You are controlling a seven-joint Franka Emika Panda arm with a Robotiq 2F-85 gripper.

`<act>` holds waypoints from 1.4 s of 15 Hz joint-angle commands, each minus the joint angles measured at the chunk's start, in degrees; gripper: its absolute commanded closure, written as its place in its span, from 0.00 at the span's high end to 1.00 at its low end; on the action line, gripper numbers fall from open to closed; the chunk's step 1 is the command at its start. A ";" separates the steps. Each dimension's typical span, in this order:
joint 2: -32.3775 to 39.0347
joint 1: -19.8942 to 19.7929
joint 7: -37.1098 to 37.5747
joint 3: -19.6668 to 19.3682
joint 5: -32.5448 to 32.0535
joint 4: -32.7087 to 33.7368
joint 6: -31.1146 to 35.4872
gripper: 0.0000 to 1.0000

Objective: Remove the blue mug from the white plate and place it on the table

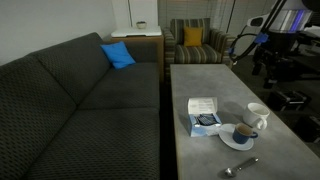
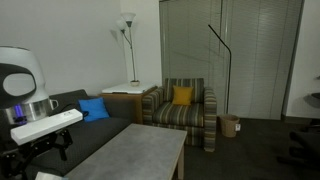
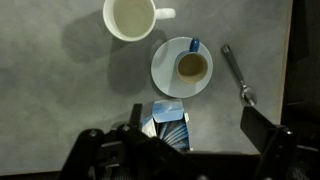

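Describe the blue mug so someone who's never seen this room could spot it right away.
Find the long grey table beside the dark sofa; at its near end, by a white and blue box, sits a small white plate. The blue mug stands on it: dark, and shorter than the white mug beside it.

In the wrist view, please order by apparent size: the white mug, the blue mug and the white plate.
1. Small round white plate.
2. White mug with a handle, slightly narrower than the plate.
3. Small dark blue mug, clearly smallest, standing on the plate.
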 commanded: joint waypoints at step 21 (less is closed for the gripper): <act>25.81 1.80 -17.01 -2.68 -1.01 23.42 -8.29 1.00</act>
